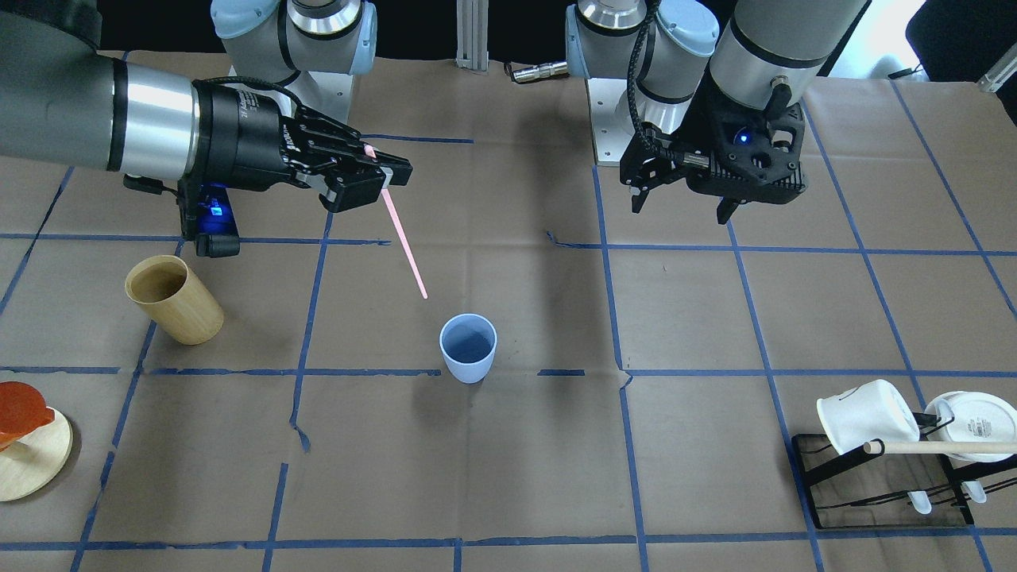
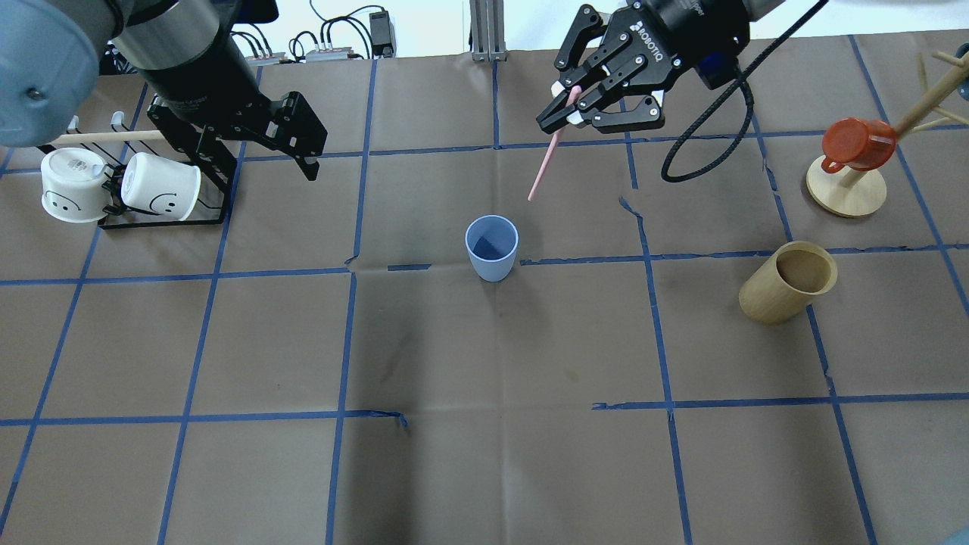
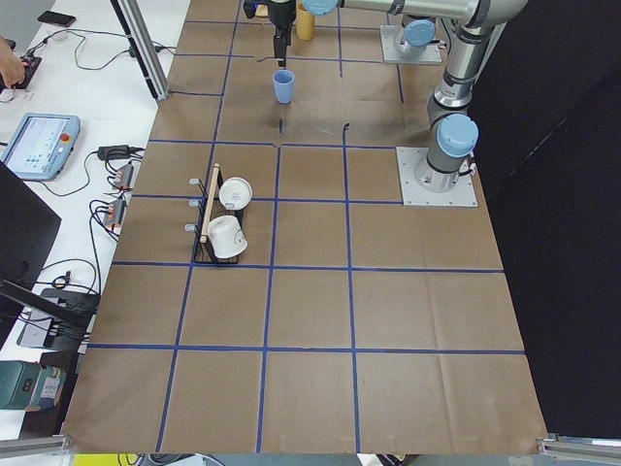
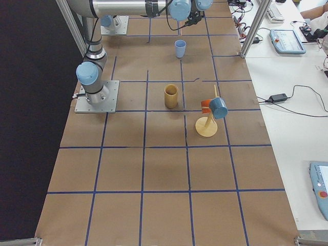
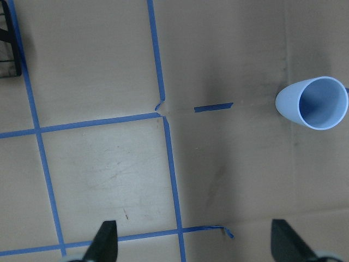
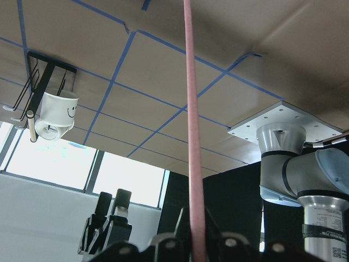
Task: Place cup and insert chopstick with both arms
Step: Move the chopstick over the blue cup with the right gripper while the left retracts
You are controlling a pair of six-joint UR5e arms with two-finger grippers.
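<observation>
Overhead exterior: right jaws pinch chopstick point(image 2: 546, 155) at top end; its long axis slants down toward cup point(image 2: 492, 248), tip short of rim, seemingly above it. Cup upright mid-table point(image 2: 484, 454). Left jaws wide apart, empty, farther off. You close gap with right arm.

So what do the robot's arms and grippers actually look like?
The left arm and right arm are thick grey tubes with silver rings and pale blue joint caps. The left gripper and right gripper are black, each with two fingers; the right gripper bears white ROBOTIQ lettering. A black cable loops beside it, and small blue lights glow at both wrists.
</observation>
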